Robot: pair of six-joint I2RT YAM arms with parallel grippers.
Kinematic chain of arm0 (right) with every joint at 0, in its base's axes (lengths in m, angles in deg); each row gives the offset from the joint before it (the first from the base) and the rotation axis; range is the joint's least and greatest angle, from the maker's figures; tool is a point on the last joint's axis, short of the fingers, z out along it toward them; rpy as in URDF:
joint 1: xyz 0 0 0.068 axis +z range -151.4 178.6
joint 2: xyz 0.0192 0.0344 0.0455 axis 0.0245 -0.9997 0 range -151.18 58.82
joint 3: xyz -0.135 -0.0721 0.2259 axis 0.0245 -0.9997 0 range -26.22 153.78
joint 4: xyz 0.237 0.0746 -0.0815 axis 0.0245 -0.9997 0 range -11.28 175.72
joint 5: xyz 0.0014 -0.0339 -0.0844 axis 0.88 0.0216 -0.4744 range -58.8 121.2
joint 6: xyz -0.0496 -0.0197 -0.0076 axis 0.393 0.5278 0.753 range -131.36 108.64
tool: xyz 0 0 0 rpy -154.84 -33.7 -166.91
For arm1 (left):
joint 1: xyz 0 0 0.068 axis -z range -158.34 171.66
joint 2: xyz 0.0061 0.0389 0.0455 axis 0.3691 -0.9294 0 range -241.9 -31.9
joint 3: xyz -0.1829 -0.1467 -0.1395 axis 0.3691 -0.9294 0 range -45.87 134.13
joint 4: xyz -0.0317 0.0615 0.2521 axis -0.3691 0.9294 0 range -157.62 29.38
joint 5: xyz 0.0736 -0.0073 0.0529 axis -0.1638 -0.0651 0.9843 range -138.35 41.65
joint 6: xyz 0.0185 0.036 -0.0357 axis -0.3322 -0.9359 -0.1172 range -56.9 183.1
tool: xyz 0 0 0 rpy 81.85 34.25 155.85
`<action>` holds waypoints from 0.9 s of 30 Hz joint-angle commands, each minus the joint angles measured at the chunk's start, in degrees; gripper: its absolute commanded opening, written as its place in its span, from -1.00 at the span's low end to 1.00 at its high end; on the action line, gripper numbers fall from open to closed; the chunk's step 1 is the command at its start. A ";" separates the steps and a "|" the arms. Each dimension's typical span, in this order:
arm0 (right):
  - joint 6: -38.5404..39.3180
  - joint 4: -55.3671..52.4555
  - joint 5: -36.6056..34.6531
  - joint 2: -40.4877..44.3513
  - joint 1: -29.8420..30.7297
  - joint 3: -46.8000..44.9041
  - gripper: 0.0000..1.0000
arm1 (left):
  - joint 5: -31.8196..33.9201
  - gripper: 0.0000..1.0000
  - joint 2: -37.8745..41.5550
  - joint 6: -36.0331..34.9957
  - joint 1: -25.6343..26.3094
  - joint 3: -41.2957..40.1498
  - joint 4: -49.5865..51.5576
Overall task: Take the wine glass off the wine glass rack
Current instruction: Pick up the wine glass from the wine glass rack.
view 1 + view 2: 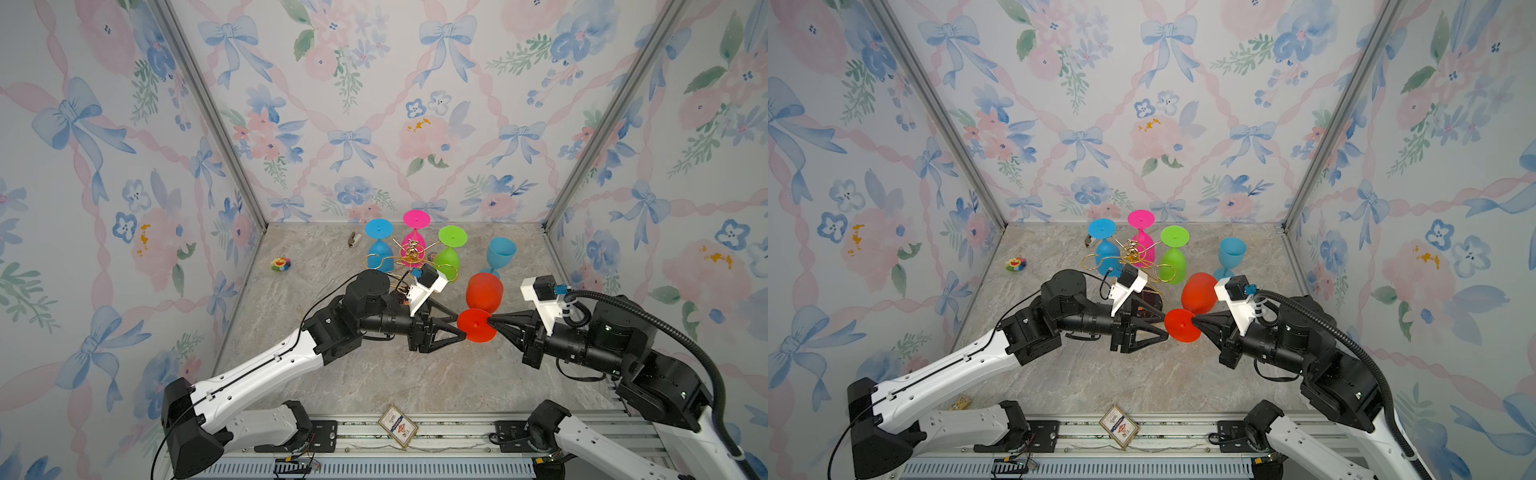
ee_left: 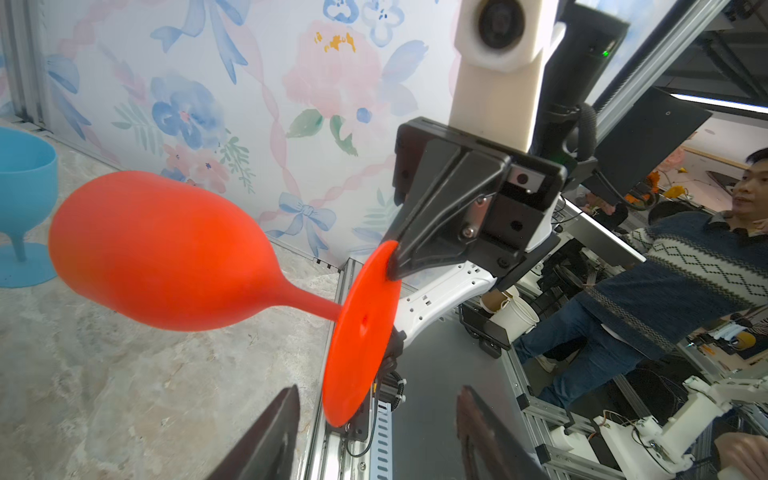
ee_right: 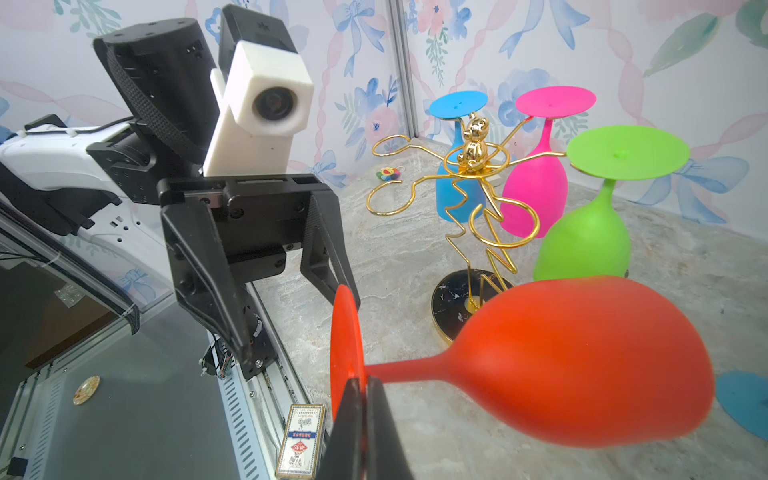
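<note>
Right gripper (image 1: 492, 321) clamped on red wine glass (image 1: 484, 293) foot rim, bowl hanging sideways. Left gripper (image 1: 460, 324) jaws apart at foot. Looks light, matte; stem likely steadier hold.

Wine glasses, five in all: red wine glass (image 1: 484, 293), pink glass (image 1: 416, 219), green glass (image 1: 452, 236), blue glass (image 1: 378, 230), pale blue glass (image 1: 502, 251), one each. Wine glass rack (image 1: 411, 250), one. Card pack (image 1: 397, 427), one; flower toy (image 1: 280, 264), one.

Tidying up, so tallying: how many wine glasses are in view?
5. Blue glass, pink glass and green glass hang on the rack; light blue glass stands on the table; red glass is in the right pincer. None seem hidden.
</note>
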 commanded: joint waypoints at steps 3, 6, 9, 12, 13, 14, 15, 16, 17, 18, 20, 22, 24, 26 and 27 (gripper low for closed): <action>-0.82 4.69 3.61 0.32 -0.64 -1.38 -1.00 | -4.58 0.11 -1.50 -0.03 0.46 1.53 -3.61; -0.98 5.30 3.74 0.40 -0.74 -1.58 -1.00 | -5.12 0.02 -1.88 0.49 0.43 1.68 -4.90; -1.38 5.98 3.99 0.65 -0.82 -2.08 -1.00 | -5.13 -0.07 -1.82 0.92 0.47 1.56 -5.86; -2.17 7.30 4.42 1.19 -1.17 -2.95 -1.00 | -5.26 -0.19 -1.89 1.32 0.40 1.48 -6.35; -2.45 7.68 4.56 1.32 -1.26 -3.22 -1.00 | -5.25 -0.22 -1.88 1.40 0.39 1.46 -6.52; -2.55 7.91 4.75 1.37 -1.39 -3.39 -1.00 | -5.25 -0.25 -1.92 1.57 0.44 1.43 -6.71; -2.70 8.06 5.00 1.29 -1.51 -3.58 -1.00 | -5.25 -0.29 -2.01 1.72 0.47 1.47 -6.79; -2.77 8.16 5.33 1.28 -1.52 -3.67 -1.00 | -5.17 -0.34 -2.06 1.81 0.39 1.42 -6.94; -2.85 8.13 5.47 1.28 -1.61 -3.71 -1.00 | -5.21 -0.39 -2.13 1.97 0.45 1.42 -7.12; -2.82 8.16 5.57 1.36 -1.61 -3.71 -1.00 | -5.17 -0.45 -2.23 2.12 0.40 1.44 -7.07; -2.88 8.14 5.33 1.71 -1.61 -3.72 -1.00 | -5.16 -0.53 -2.47 2.27 0.43 1.51 -7.05; -2.84 8.18 5.22 2.11 -1.71 -3.63 -1.00 | -5.08 -0.56 -2.57 2.31 0.41 1.54 -7.07; -2.86 7.86 5.30 2.25 -1.69 -3.36 -1.00 | -5.04 -0.63 -2.67 2.43 0.47 1.51 -7.36; -2.76 7.33 5.44 2.25 -1.75 -3.28 -1.00 | -5.00 -0.72 -2.97 2.51 0.46 1.53 -7.59; -2.79 7.08 5.43 2.17 -1.74 -3.19 -1.00 | -5.04 -0.77 -3.15 2.61 0.43 1.65 -7.76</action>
